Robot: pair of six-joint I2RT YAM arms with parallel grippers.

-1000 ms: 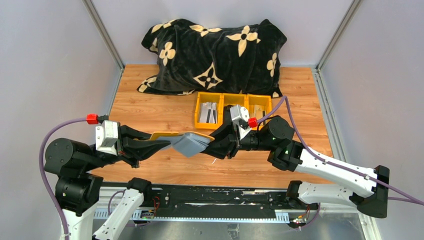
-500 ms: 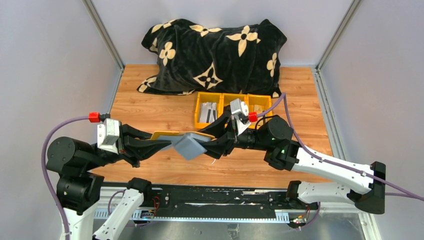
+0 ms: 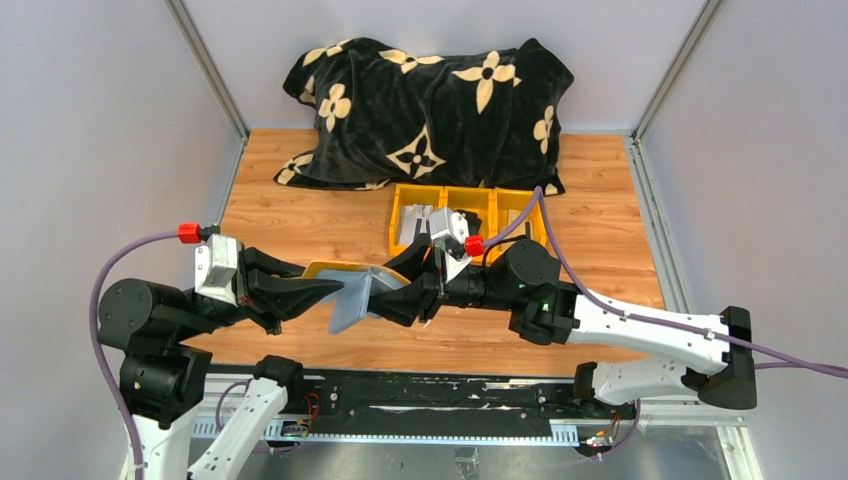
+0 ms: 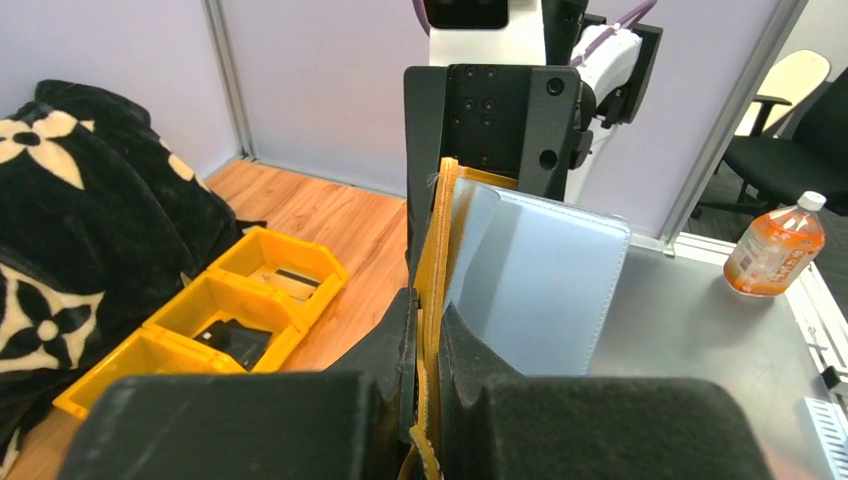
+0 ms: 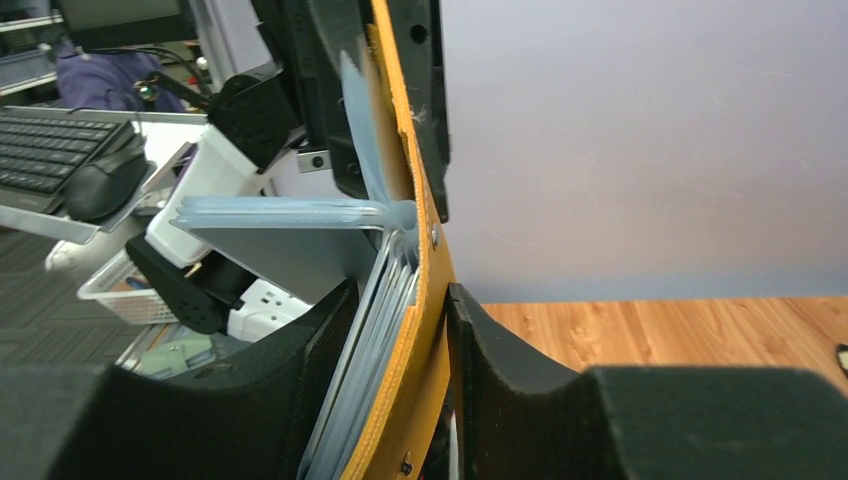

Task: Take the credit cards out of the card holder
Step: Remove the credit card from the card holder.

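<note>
My left gripper [image 3: 320, 286] clamps the card holder [image 3: 352, 300] aloft, long axis left-right, pockets fanning nearward. The right gripper [image 3: 392, 290] straddles it; I can't tell if it's pinching.

The table [image 3: 300, 225] is a wood-look top, light orange-brown planks, walled in by pale panels on the left, right and back. Only two things actually sit on it. Across the upper middle of the top view there's a big lumpy black blanket [image 3: 430, 110] with cream flower shapes, taking up most of the far edge. Just in front of it, around the centre, is a row of three yellow bins [image 3: 418, 188] joined side by side. In the left wrist view the bins [image 4: 110, 385] show at lower left, with the blanket [image 4: 70, 230] just beside them. The rest is bare wood [image 4: 330, 215].
</note>
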